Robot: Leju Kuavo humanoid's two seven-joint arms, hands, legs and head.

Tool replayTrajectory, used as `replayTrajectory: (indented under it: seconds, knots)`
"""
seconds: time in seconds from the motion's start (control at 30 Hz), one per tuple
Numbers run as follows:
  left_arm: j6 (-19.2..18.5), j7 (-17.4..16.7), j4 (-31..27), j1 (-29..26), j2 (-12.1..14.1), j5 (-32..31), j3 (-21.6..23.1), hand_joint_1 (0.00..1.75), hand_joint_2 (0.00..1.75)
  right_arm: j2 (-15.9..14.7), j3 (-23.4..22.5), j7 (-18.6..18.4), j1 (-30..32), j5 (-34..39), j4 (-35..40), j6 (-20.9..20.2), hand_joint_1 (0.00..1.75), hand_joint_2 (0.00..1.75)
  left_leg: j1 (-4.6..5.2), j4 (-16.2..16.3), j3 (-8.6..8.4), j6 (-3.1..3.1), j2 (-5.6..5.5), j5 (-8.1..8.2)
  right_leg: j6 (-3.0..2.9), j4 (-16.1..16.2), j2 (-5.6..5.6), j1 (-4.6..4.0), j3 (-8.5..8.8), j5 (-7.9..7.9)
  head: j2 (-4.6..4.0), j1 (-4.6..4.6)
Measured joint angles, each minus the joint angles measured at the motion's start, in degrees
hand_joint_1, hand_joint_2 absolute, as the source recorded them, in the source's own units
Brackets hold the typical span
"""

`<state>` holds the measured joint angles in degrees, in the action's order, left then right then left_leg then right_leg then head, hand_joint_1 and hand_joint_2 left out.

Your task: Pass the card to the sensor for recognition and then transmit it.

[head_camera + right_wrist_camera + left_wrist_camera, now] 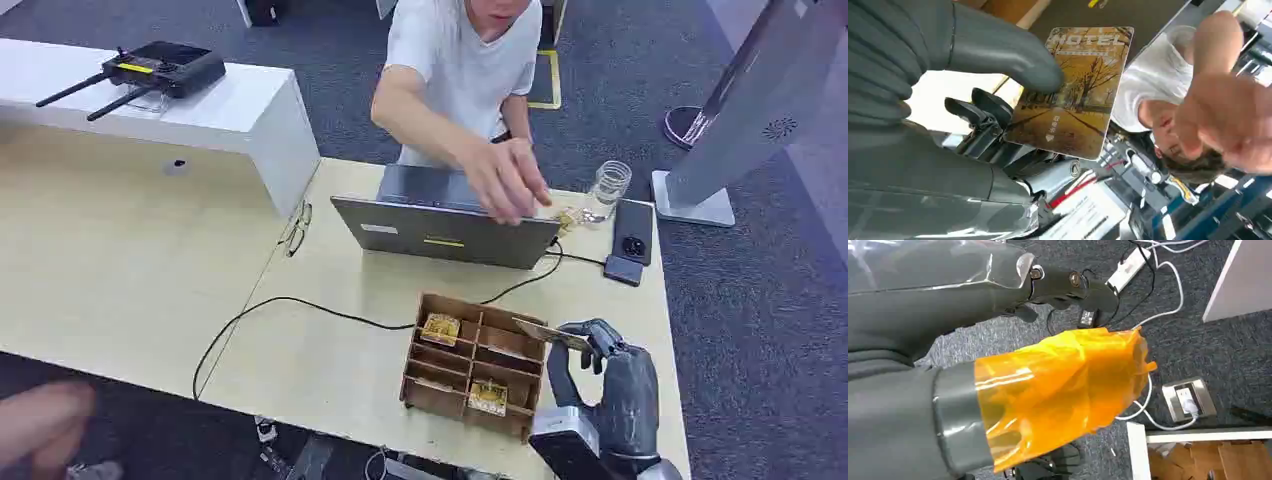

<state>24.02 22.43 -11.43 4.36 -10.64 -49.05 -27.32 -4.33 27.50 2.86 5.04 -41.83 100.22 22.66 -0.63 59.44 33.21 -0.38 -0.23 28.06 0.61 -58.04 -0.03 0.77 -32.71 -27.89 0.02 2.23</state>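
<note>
Right wrist view: glossy rectangular card (1075,95) under smooth grey thumb (1008,52).

I see my left hand (998,355) hanging over grey carpet (1238,350), thumb wrapped in orange film (1063,390); a floor socket (1188,399) at four o'clock, a power strip (1128,262) at one.

The head view looks forward and down from high over the wooden table (330,350), across the laptop (445,232) to a person (465,60). The right wrist view sits close behind the right hand (948,65) and shares with it the hotel card (1075,90) and that person. The left wrist view faces the carpet floor (1238,350), close behind the left hand (998,365).
</note>
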Motion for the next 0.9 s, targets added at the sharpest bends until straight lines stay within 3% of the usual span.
replayTrajectory:
  seconds: [0.1,0.23,0.6,0.9]
  knots:
    - [0.18,0.18,0.0,0.0,0.0,0.65,-0.04,0.0,0.0,-0.02,0.02,-1.09,0.59,3.31,1.03,-2.49,1.75,1.75,0.0,0.0,0.0,0.0,0.0,0.0,0.0,0.0,0.0,0.0,0.0,0.0,0.0,0.0]
    - [0.68,0.96,0.0,-0.07,0.0,1.73,-0.3,0.0,0.0,-1.76,-0.04,-1.23,2.41,13.44,1.83,-5.22,1.75,1.75,0.01,0.0,0.01,0.0,-0.01,0.0,0.0,0.01,-0.01,0.0,0.0,0.0,0.0,0.0]
    - [2.12,2.23,0.0,-0.5,0.0,3.69,-1.66,0.0,0.0,-8.99,-3.74,-2.3,10.57,29.88,2.45,-4.56,1.75,1.75,0.02,0.01,0.02,0.07,-0.01,0.05,0.02,0.06,-0.02,0.01,0.0,-0.01,0.0,0.0]
    - [2.4,2.27,0.0,-0.65,0.0,3.98,-1.9,0.0,0.0,-14.42,-4.98,-5.13,15.33,33.89,2.51,-3.08,1.75,1.75,0.01,0.01,0.02,0.1,0.0,0.07,0.02,0.06,-0.01,0.01,0.0,-0.02,0.0,-0.02]
